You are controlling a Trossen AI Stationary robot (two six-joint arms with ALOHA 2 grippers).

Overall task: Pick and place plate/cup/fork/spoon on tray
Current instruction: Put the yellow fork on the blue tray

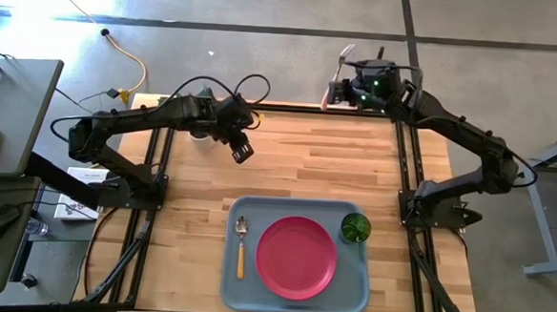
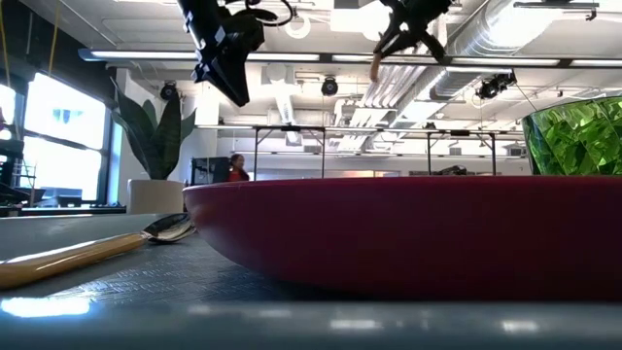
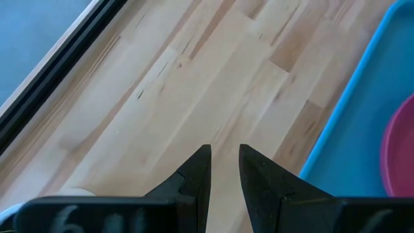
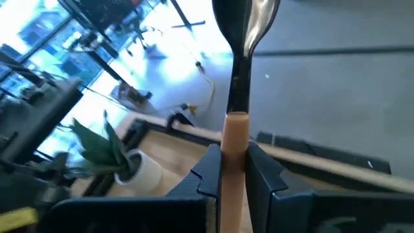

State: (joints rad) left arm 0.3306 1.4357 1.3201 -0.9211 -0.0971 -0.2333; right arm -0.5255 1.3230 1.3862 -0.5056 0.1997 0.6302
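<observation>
Blue-grey and wide, the tray [image 1: 292,292] is sitting at the near edge of the wooden worktop [image 1: 297,162], and three of the four pieces are already lying on it. The plate [image 1: 296,257] is resting flat in the tray's middle. The cup [image 1: 355,227] is standing upright in the tray's far right corner, just beside the plate's rim. The spoon [image 1: 240,245] is lying along the tray's left side, bowl pointing away from the near edge, close to the plate but apart from it.

Only the fork [image 4: 237,97] is missing from the tray. The right hand [image 1: 335,90] is hanging high above the worktop's far edge, well apart from the tray, its fingers clenched on the fork's orange handle; in the right wrist view the metal end is sticking out beyond the fingertips. The low view is showing the same hand up near the ceiling line with the slim piece dangling from it.

The left hand [image 1: 241,152] is hovering over bare wood at the far left, carrying nothing, its fingers parted by a narrow gap.

Judging by this, the task is nearly finished: the fork is needing to be carried over and set down in a free part of the tray, probably the strip between plate and rim.
</observation>
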